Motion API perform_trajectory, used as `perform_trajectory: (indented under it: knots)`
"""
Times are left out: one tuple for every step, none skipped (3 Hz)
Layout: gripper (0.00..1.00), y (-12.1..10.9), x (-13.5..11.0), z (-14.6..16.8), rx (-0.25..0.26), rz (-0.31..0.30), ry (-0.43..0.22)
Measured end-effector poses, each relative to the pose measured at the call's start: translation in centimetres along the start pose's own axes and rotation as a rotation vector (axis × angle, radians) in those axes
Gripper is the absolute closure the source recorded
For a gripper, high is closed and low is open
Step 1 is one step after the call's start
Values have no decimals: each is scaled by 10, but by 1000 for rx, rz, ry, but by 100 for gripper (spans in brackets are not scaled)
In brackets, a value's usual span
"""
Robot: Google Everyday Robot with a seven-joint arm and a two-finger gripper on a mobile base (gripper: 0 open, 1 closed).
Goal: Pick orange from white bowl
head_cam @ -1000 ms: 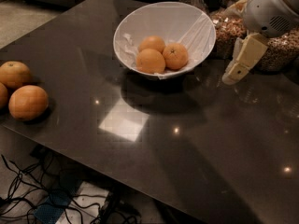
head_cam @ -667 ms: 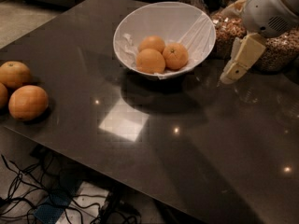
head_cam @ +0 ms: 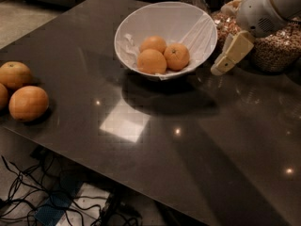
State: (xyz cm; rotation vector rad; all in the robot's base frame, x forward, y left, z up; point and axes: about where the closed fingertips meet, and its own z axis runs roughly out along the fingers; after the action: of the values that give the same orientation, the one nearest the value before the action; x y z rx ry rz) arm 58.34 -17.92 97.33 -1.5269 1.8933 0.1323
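The white bowl point(head_cam: 141, 22) stands on the dark table at the back middle, lined with crumpled white paper. Three small oranges lie in it. The orange point(head_cam: 177, 56) with a dark stem dot is the right one of them; the two others point(head_cam: 151, 61) point(head_cam: 153, 43) lie to its left. My gripper point(head_cam: 220, 69) hangs just right of the bowl's right rim, outside it, well above the table and slanting down toward the left. It holds nothing that I can see. The white arm point(head_cam: 263, 8) reaches in from the top right.
Three bigger oranges lie at the table's left edge point(head_cam: 28, 102) point(head_cam: 14, 74) point(head_cam: 1, 96). A container of brownish grainy food point(head_cam: 277, 51) stands behind the gripper at the right. Cables point(head_cam: 28, 192) lie on the floor below the table's front edge.
My gripper has moved a little to the left, closer to the bowl's right rim. The bowl and the oranges have not moved.
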Motion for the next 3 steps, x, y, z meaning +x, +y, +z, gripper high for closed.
perform_trajectory:
  knots:
    - [0, -17, 0, 15, 6, 36, -21]
    - [12, -26, -10, 28, -3, 25, -26]
    - [17, -29, -24, 41, -24, -8, -24]
